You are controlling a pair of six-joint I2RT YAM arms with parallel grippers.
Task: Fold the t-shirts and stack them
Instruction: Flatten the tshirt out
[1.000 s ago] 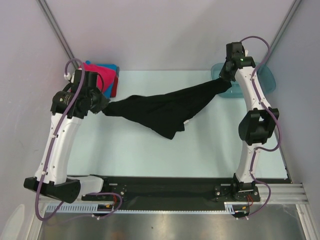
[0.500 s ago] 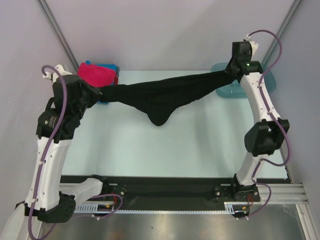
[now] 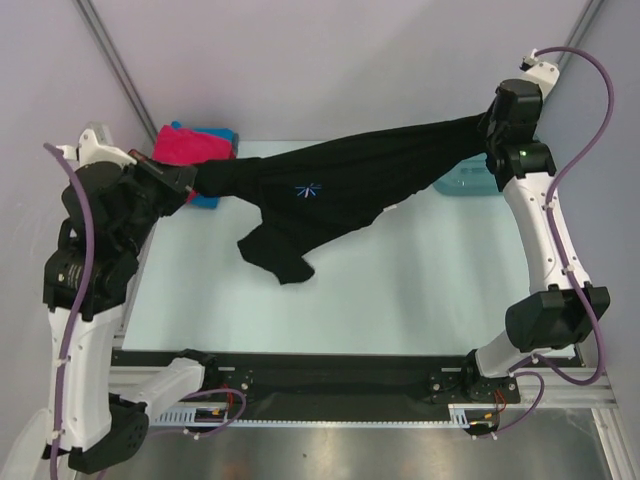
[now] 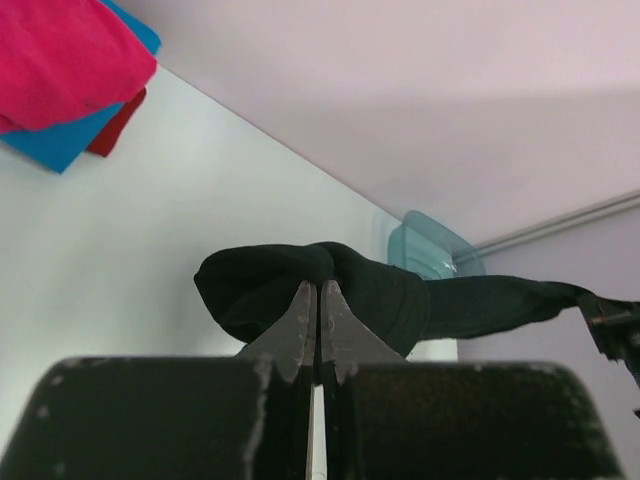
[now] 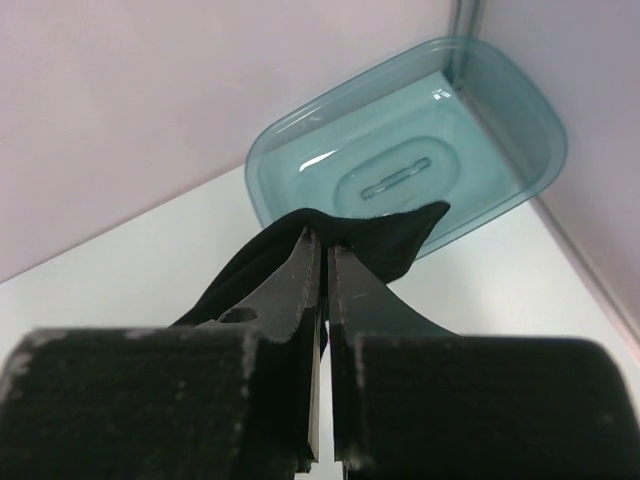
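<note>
Black cloth is stretching wider in the top view: you are drawing both arms up and apart, so the black t-shirt (image 3: 330, 190) is now hanging taut between the left gripper (image 3: 190, 180) and the right gripper (image 3: 490, 125). Its starburst print is showing where a second ago it was bunched, so it is opening out, ready, I judge, for laying flat on the worktop (image 3: 400, 290). From the left wrist, you are seeing jaws pinching together on a wad of the shirt, the folded shirts (image 4: 60, 55) lying beyond. From the right wrist, jaws are clamping a shirt corner above the teal basin (image 5: 420, 150).
</note>
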